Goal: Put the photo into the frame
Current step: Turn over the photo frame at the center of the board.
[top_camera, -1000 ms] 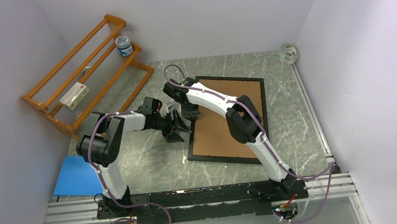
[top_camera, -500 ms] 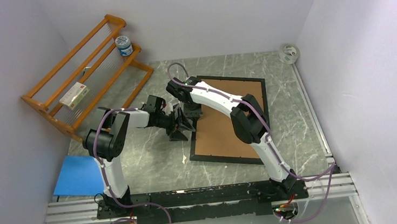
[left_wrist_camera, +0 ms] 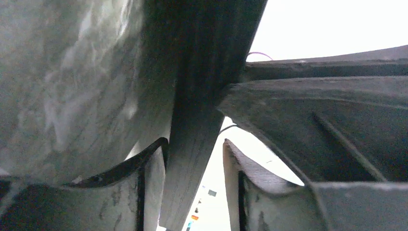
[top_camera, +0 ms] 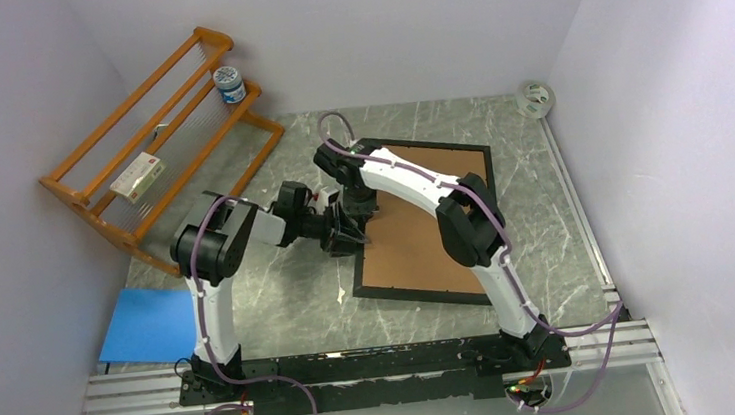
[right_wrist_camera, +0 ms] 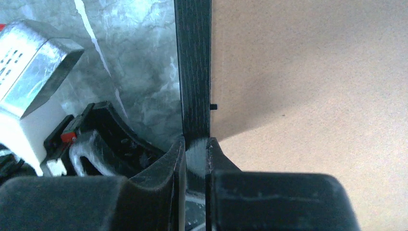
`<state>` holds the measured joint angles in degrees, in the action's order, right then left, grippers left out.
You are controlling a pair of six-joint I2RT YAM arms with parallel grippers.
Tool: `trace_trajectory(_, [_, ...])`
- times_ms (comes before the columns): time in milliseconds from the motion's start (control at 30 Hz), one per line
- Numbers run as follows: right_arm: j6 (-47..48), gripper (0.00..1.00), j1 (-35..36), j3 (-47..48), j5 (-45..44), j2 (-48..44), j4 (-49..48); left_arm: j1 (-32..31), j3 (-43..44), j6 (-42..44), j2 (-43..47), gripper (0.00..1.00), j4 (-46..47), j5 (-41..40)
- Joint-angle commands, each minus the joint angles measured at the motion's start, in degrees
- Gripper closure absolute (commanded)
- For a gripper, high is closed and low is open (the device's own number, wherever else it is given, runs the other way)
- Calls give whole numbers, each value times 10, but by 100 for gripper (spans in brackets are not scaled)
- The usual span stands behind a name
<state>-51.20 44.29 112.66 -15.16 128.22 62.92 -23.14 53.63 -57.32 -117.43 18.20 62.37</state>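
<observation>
Table (top_camera: 281, 295), marbled grey-green. The frame (top_camera: 418, 297) is right of centre with its back up and its left side lifted off the table, and the brown backing board (top_camera: 412, 249) fills its opening. Whether the photo sits under that board we cannot tell. Both arms meet at the frame's left rail, roughly halfway along it. The right gripper (right_wrist_camera: 195, 144) comes down from above. In its wrist view we see its fingers (right_wrist_camera: 175, 159) pressed on either side of the black rail, clamped on it, with the board to one side and bare table to the other. The left gripper (left_wrist_camera: 194, 144) reaches in low from the left. In its wrist view the rail passes between its two fingers. One finger is against the rail and a bright gap shows beside the other, so we note it as parted, astride the rail and not clamped. An orange wooden rack (top_camera: 151, 136) leans in the far left corner with a small tin (top_camera: 228, 83) and a small box (top_camera: 137, 175) on it. A blue sheet (top_camera: 148, 325) lies near left. A tape roll (top_camera: 535, 98) sits in the far right corner.
</observation>
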Motion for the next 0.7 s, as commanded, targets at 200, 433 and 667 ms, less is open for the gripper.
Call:
trace_trajectory(200, [-13,95,-13,-9,18,-82,-23,-4,-47,-301,-69,81,484,63])
trace_trajectory(433, [-13,53,-21,-7,-16,-106,-4,-4,-37,-213,-22,96,364,44])
trace_trajectory(667, [-6,38,-43,-9,-45,-175,-1,-3,41,41,82,97,-43,15])
